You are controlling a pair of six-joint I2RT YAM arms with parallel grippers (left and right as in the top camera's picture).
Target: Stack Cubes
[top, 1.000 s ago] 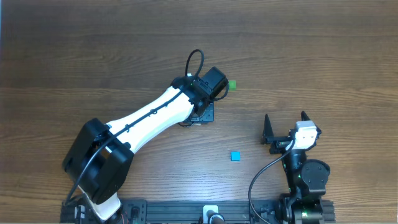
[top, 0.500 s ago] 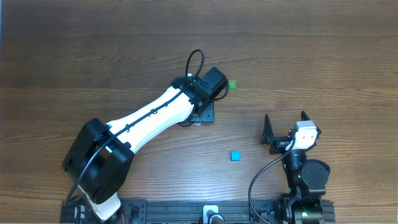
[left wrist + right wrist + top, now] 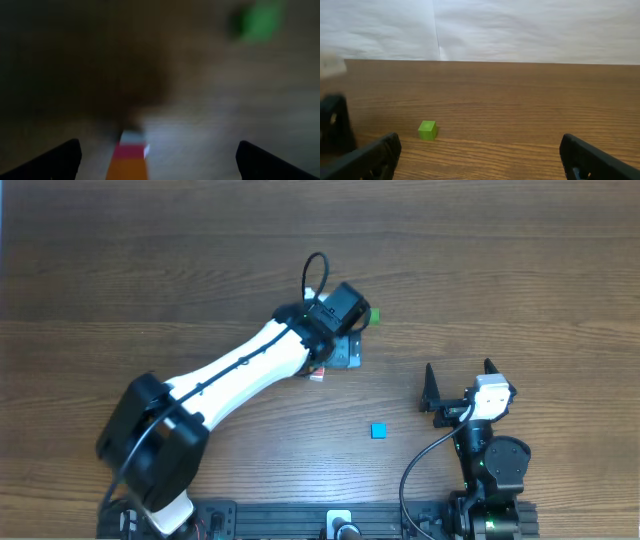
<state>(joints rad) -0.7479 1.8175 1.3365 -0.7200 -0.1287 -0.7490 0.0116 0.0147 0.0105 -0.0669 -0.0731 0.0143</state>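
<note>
Top view, and the left arm (image 3: 240,370) stretches up from its base toward the middle of the wooden table (image 3: 150,260), with the left gripper (image 3: 343,352) out at the far end. Just beyond its wrist sits the green cube (image 3: 374,314), peeking out beside the camera housing. Tucked against the arm's underside is a sliver of red and white, the stack (image 3: 317,373). In the left wrist view it lies between the two fingers, which are spread wide and touch nothing. It looks like orange on top, red below it and a pale cube at the bottom, though the blur makes the order hard to swear to. The green cube sits well apart from that stack, farther out on the table. The blue cube (image 3: 378,430) lies alone nearer the bases, between the two arms. Over on the right, the right gripper (image 3: 458,366) sits well above the table by its own base, fingers wide apart and holding nothing, with the green cube out in front of it.
</note>
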